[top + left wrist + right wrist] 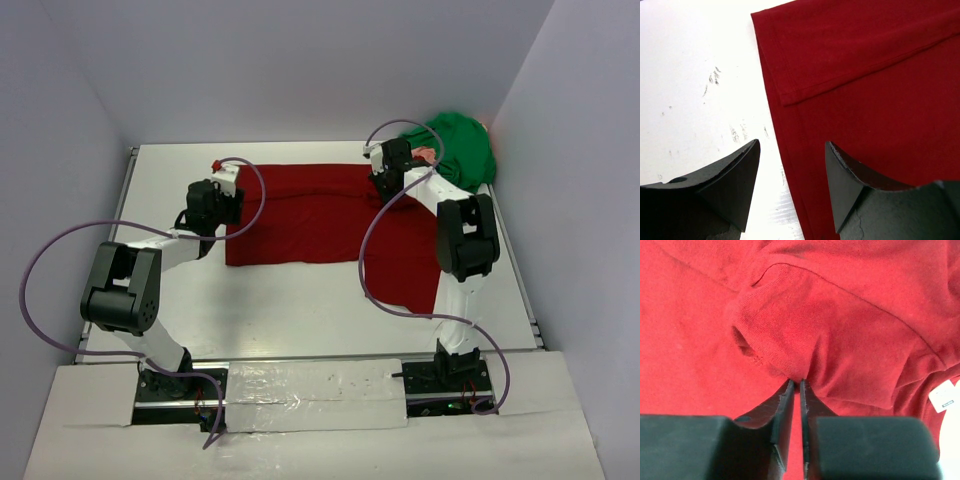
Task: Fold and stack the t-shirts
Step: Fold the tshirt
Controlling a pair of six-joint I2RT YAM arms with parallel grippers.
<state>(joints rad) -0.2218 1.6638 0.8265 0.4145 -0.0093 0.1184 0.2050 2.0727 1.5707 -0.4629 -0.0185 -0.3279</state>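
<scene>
R fingers [782, 410] pinch dark red shirt [840, 330]; L fingers [740, 180] apart at its edge.

From above, the right arm [462, 240] hides the red shirt [300, 215] on its 3 o'clock side, and only a sliver of pink cloth [428, 155] shows at 1 o'clock. The right wrist view cuts off a white tag [945, 396] at 4 o'clock, its print unreadable.

- Left arm [150, 262] bends toward the frame's centre-left; the left gripper [792, 145] points more sideways than down, jaws wide apart.
- Right arm [462, 235] stretches to the upper right; the right gripper [795, 383] pinches a dark red t-shirt [840, 330] fold.
</scene>
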